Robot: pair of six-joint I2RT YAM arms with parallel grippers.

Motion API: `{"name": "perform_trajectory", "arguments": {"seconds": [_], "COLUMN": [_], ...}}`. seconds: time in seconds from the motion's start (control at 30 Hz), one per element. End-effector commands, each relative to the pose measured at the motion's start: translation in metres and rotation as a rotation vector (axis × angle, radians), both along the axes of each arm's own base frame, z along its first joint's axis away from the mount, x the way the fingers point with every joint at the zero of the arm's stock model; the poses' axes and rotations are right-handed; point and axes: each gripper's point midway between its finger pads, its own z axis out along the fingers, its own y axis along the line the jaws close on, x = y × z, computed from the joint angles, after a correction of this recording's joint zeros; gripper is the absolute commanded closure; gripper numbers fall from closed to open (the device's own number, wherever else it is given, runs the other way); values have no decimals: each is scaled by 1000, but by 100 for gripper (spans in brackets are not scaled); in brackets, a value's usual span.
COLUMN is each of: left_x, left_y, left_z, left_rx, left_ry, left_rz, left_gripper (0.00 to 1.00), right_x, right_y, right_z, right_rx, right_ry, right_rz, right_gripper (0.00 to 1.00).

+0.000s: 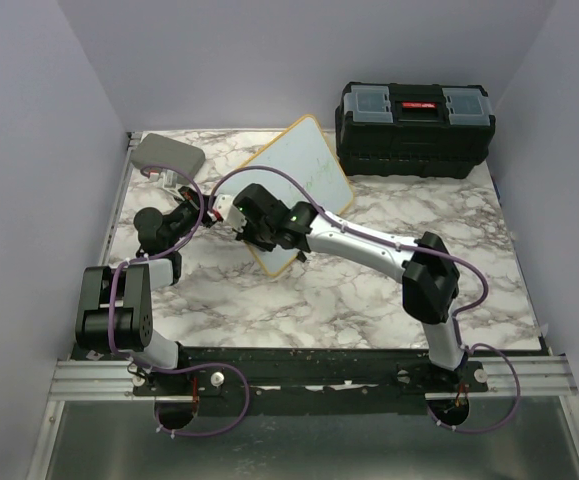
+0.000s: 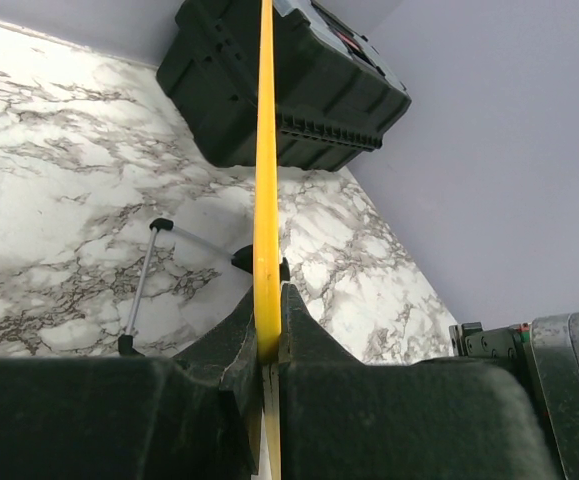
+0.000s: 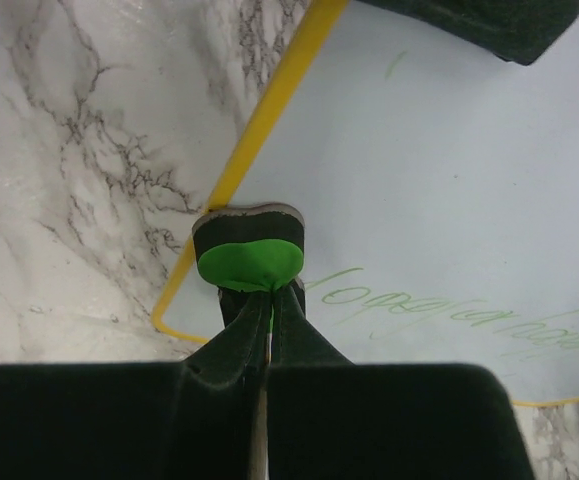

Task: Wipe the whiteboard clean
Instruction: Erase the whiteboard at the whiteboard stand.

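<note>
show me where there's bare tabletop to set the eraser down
Two bare marble patches: the right side between the black toolbox and the right arm's elbow, and the near middle between both arms, in front of the whiteboard. The back-left is crowded: grey case, left arm.

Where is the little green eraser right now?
The green eraser sits mid-frame in the right wrist view, pinched by the right gripper, at the yellow edge of the whiteboard, left of the green writing.
</note>
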Motion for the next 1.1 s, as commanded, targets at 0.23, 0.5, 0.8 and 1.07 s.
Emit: {"name": "perform_trajectory", "arguments": {"seconds": [0.23,0.5,0.8,1.07], "left_x": [-14,-14,-14,-15], "left_y": [-16,-16,-16,-16], "left_z": [3,3,2,2], "left_rx": [22,22,20,20], "left_ry": [-23,-24,-22,-21], "left_rz": [-99,-100,-99,-100], "left_gripper": [100,100,100,100], "right_x": [70,10,18,82], "right_y": [-21,-3,-19,-66], "right_z": [34,-19,-27,-8], "right_rx": [89,60,9,94], "right_ry": [-131,160,103,40], "right_rz": [-280,-25,-93,-346], "right_gripper": [99,99,99,99]}}
